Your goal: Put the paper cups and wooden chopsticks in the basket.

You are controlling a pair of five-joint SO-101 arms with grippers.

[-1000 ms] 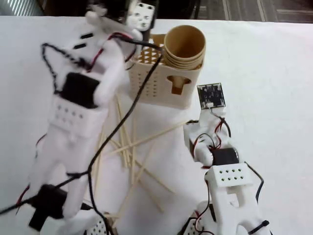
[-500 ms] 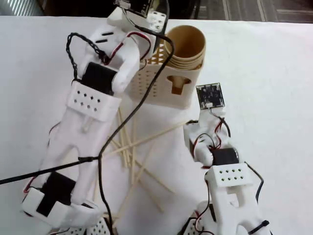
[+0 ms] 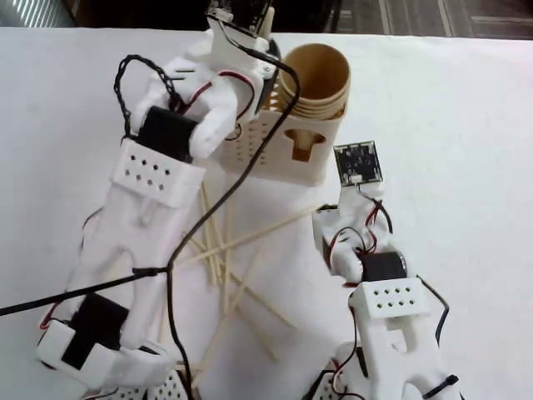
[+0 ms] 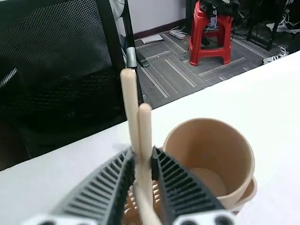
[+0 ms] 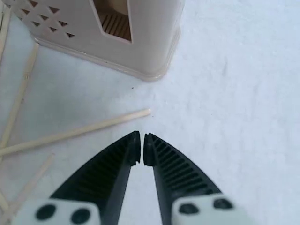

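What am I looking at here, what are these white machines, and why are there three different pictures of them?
These are two small white robot arms working at a white table. One picture looks down from a fixed camera above. The other two come from little cameras on each arm's wrist, looking along its end effector, the black pincer that grasps things.

On the table stands a cream basket with a stack of paper cups in it. Loose chopsticks lie scattered in front of it.

The left end effector is shut on a pair of chopsticks, held up at the basket beside the cups. The right end effector is shut and holds nothing; it sits low over the table near one loose chopstick.
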